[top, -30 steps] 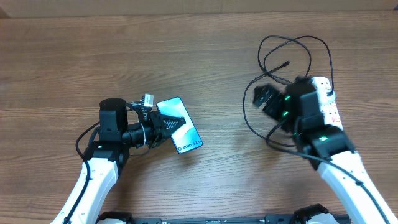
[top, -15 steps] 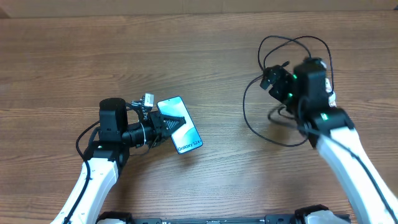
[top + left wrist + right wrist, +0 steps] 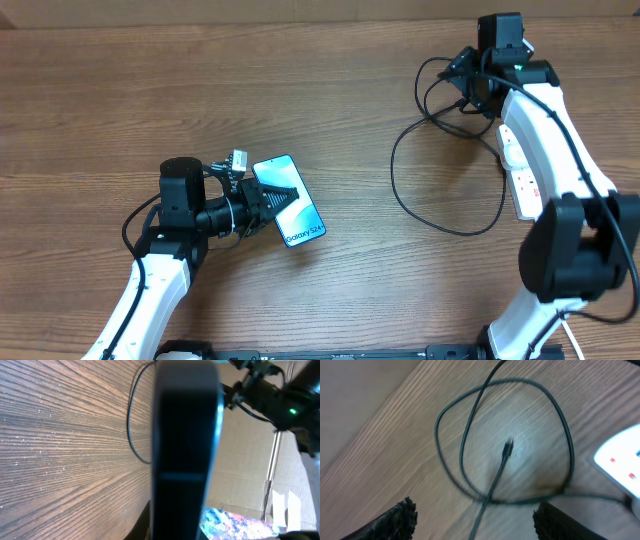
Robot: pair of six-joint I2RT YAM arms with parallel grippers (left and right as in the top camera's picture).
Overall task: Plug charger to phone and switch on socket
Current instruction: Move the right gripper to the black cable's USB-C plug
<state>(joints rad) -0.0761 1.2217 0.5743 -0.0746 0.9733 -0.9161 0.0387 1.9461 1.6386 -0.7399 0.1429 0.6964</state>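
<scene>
Though looped, thin black charger (image 3: 505, 455)

A brown wooden table (image 3: 120, 90) with fine lengthwise grain fills nearly the whole overhead view under soft, even light. A pale tan strip (image 3: 200, 6) runs along its far edge. In the left wrist view, creased cardboard panels (image 3: 240, 460) stand beyond the table. A thin grey pole (image 3: 271, 475) rises in front of them, and a blurred, many-coloured patch (image 3: 225, 520) shows low down.
</scene>
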